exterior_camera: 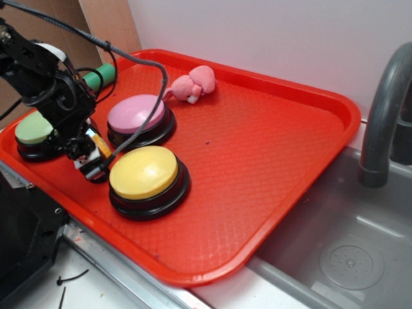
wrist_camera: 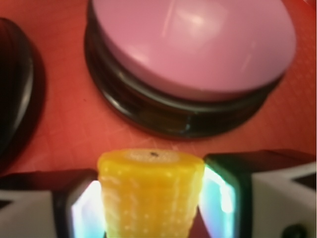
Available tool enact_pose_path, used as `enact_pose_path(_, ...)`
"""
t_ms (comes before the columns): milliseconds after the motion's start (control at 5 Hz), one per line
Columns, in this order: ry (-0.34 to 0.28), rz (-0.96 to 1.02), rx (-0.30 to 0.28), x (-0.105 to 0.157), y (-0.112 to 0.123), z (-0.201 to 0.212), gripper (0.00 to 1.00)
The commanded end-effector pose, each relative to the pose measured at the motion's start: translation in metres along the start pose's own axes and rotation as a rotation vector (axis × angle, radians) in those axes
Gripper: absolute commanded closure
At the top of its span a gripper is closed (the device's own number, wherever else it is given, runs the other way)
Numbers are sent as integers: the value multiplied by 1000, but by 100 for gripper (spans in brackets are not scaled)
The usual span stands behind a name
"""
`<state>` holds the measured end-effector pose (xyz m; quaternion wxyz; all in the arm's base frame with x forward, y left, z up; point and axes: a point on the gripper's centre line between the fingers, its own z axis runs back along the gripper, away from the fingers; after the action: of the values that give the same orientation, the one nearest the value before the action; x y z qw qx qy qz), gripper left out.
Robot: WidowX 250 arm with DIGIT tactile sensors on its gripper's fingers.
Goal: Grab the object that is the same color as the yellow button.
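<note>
On a red tray [exterior_camera: 277, 161] beside a grey sink [exterior_camera: 335, 244], we see the black arm [exterior_camera: 38, 77] reaching down among three big push buttons. Its gripper [exterior_camera: 90, 154] sits low over the tray, just left of the yellow button [exterior_camera: 145, 174], with the pink button [exterior_camera: 136, 116] behind it and the green button [exterior_camera: 33, 132] to its left. In the wrist view we look straight down the fingers [wrist_camera: 74, 208]: they are pressed against both sides of the corn [wrist_camera: 151, 193], a small yellow cob with a ribbed kernel surface, its flat end pointing toward the pink button. The corn fills the gap between the two pads, so we read the grip as clamped on it. From the exterior view only a sliver of yellow-orange shows at the fingertips, and we cannot tell there whether the cob touches the tray. At the tray's far edge a pink plush toy [exterior_camera: 193, 85] lies on its side, and a green cylinder [exterior_camera: 100, 77] rests near the back-left corner, partly hidden behind the arm. A grey faucet [exterior_camera: 386, 116] curves over the sink at right.
</note>
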<state>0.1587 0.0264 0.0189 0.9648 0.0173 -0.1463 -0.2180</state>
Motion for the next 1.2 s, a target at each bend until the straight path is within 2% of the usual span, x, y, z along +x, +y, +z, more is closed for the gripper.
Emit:
enact_pose_path(0,39,-24,-105,10,3,10,100)
enact_pose_path(200,108,35,-101,23,-2,39,100)
enact_pose_path(400,120,133,-211,48,-12,71,100)
enact_pose_path(600,177,321,-229,79,-22,100,100)
enact_pose_path(800,172,411,-267,113,-25,121,100)
enact_pose_path(1000,166,449,-210,149,-29,125,100)
